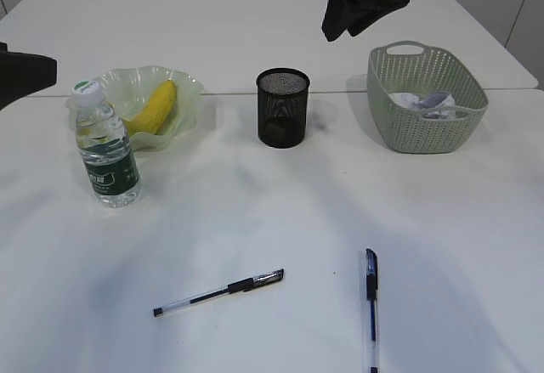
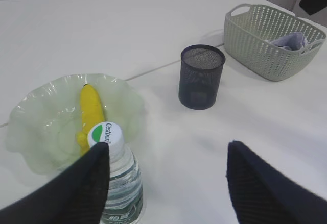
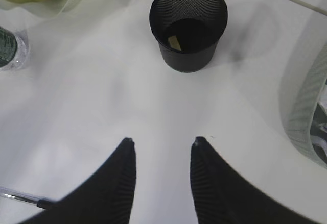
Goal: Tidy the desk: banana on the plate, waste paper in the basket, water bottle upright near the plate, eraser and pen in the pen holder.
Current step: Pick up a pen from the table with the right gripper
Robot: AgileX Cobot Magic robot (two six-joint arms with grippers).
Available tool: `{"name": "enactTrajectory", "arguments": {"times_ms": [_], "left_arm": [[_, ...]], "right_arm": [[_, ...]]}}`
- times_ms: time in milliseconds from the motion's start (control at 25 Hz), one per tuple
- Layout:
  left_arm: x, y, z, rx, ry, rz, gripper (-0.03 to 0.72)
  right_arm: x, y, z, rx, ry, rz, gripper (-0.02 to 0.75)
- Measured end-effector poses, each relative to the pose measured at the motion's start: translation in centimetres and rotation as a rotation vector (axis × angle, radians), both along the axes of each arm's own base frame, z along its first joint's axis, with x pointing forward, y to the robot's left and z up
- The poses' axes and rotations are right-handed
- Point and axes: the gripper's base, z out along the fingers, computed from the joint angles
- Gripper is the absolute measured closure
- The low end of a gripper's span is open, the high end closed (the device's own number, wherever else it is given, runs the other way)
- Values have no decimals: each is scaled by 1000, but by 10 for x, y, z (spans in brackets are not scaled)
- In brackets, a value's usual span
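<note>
Two pens lie nearest on the desk (image 1: 272, 220): left pen (image 1: 218, 292) slantwise, right pen (image 1: 371, 307) almost straight toward the camera. Both are thin, stiff, light and likely to roll, so I would pinch the barrel near its middle. Farther back, from the left, stand the water bottle (image 1: 104, 145) upright beside the plate (image 1: 183, 88) holding the banana (image 1: 155, 106), then the pen holder (image 1: 282, 107) with the eraser (image 3: 174, 41) inside, then the basket (image 1: 425, 97) with the waste paper (image 1: 422, 103). Left gripper (image 2: 168, 168) gapes wide and empty above the bottle; right gripper (image 3: 162, 142) is partly open, holding nothing. White, smooth tabletop with a seam; pale wall panels behind.
</note>
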Motion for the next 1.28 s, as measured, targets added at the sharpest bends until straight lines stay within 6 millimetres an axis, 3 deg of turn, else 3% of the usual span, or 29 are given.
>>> {"name": "enactTrajectory", "arguments": {"times_ms": [320,440,800,1000,1280], "left_arm": [[-1,-2,0,-17,8,-17,181],[-1,-2,0,-19,9,-18,181],[-1,-2,0,-21,10,-19,181],[-1,-2,0,-24,11,-23,181],[-2,-3,0,-24,13,-27,181]], "right_arm": [[-17,-8,31,48,-33,-108,500],[-25,-13,33,33,-19,-148,500],[-50,-23,-21,-50,194,-212,500],[-64,-28,-40,-75,274,-237,500],[-100,-28,-76,-108,367,-254,500]]}}
